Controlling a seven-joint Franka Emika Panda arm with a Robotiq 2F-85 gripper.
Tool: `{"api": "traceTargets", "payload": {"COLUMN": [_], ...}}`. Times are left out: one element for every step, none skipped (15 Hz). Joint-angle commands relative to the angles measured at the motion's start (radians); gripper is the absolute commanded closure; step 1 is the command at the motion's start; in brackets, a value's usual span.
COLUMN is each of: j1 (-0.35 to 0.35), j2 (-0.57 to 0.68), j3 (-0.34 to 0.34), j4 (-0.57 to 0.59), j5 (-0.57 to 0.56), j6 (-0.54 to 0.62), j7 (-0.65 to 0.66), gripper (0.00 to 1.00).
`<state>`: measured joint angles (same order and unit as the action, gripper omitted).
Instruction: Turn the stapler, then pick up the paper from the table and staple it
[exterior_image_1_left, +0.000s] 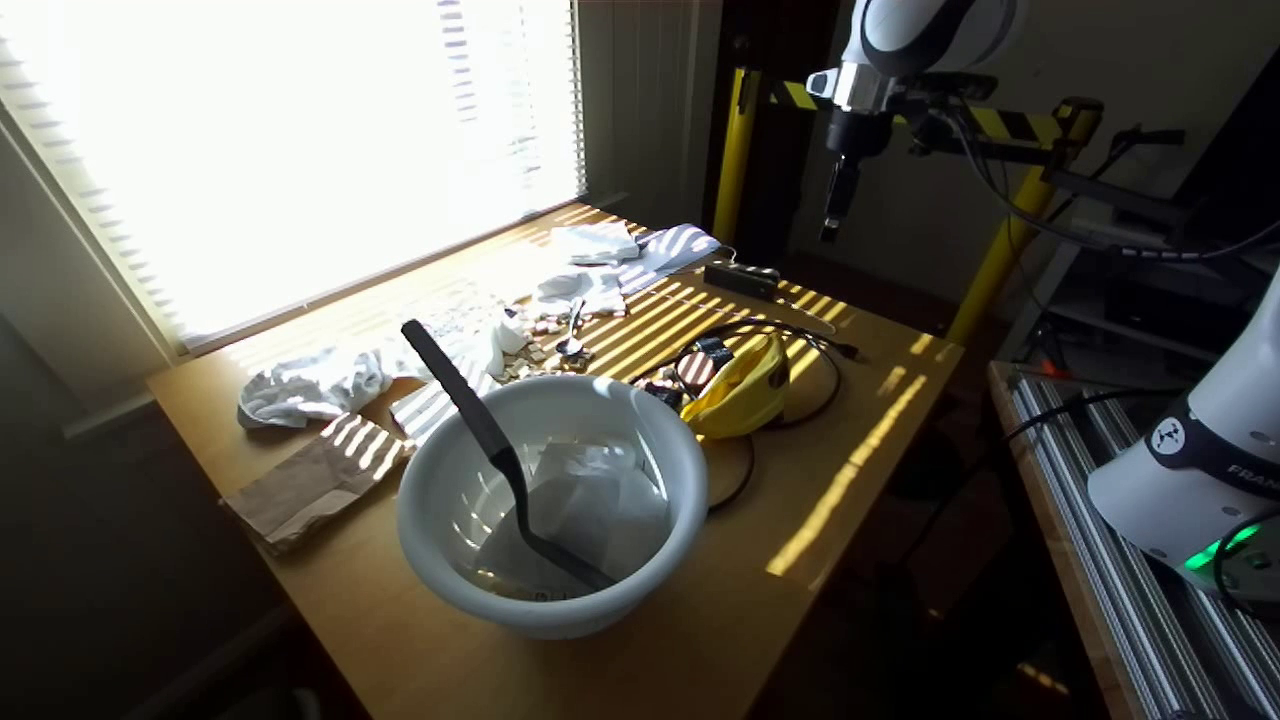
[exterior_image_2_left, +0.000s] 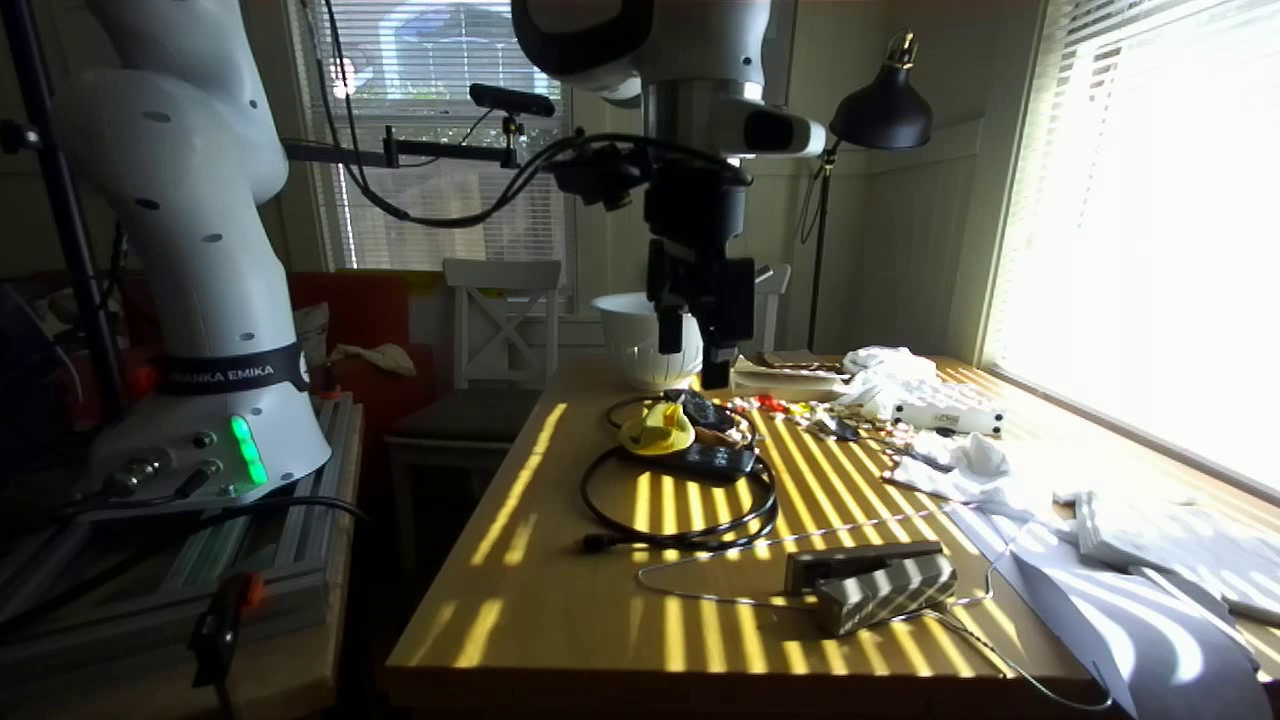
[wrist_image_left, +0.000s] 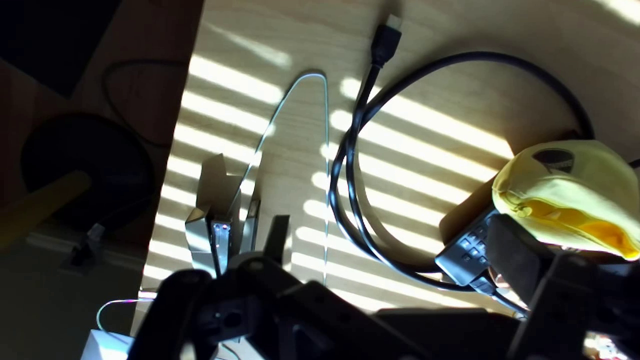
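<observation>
A dark grey stapler (exterior_image_2_left: 885, 596) lies on the table near its end, its two arms spread apart. It also shows in an exterior view (exterior_image_1_left: 740, 281) and at the left of the wrist view (wrist_image_left: 200, 245). A pale sheet of paper (exterior_image_2_left: 1110, 610) lies beside the stapler at the table's corner, striped by sunlight; it also shows in an exterior view (exterior_image_1_left: 672, 248). My gripper (exterior_image_2_left: 693, 352) points down, high above the table, away from stapler and paper. In the wrist view its fingers (wrist_image_left: 395, 245) are wide apart with nothing between them. It also shows in an exterior view (exterior_image_1_left: 830, 230).
A thin wire (exterior_image_2_left: 720, 600) loops around the stapler. A black cable (exterior_image_2_left: 690, 542), a dark device with buttons (wrist_image_left: 462, 257) and a yellow pouch (wrist_image_left: 565, 185) lie mid-table. A white bowl (exterior_image_1_left: 420, 540) holds a dark utensil (exterior_image_1_left: 470, 410). Crumpled white cloths (exterior_image_1_left: 320, 385) lie along the window side.
</observation>
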<state>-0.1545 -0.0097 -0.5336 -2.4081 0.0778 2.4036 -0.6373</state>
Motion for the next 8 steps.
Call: {"api": "traceTargets", "payload": {"j1": [-0.084,-0.096,-0.106,-0.116,-0.130,-0.148,-0.172,-0.199], "j2": [0.038,0.065,0.093,0.128,0.159,0.187,0.228,0.264], "j3": [0.082,0.097,0.115,0.135,0.158,0.185,0.216,0.246], "j4": [-0.018,-0.013,-0.005,0.007,0.023,0.040,0.069,0.100], "j5": [0.093,0.104,0.134,0.163,0.209,0.253,0.308,0.353], "j6": [0.079,0.120,0.159,0.198,0.224,0.237,0.248,0.242], "j7": [-0.038,-0.041,-0.066,-0.094,-0.135,-0.164,-0.201,-0.230], "gripper": [0.00,0.00,0.00,0.00,0.00,0.00,0.00,0.00]}}
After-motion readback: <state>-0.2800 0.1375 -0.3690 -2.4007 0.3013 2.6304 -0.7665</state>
